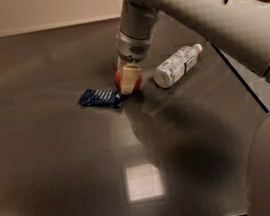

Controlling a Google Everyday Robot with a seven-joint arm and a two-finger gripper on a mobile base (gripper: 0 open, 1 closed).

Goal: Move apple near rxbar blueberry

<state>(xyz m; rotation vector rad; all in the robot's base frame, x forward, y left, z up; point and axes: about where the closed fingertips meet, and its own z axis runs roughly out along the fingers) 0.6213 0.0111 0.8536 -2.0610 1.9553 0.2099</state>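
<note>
Dark tabletop (60, 182) lay under your gripper (128, 78), its pale fingers (129, 76) open around the apple (138, 81). You had the apple resting on the surface just beside the rxbar blueberry (98, 97), with a plastic bottle (174, 66) lying near its other side.

Dark table (60, 182): apple (138, 81), rxbar blueberry (98, 97), bottle (175, 65)

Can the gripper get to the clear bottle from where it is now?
Probably yes. The gripper sits down at the apple, and the bottle lies on its side close by on the table with bare surface between them. It would likely need to lift clear of the apple first.
</note>
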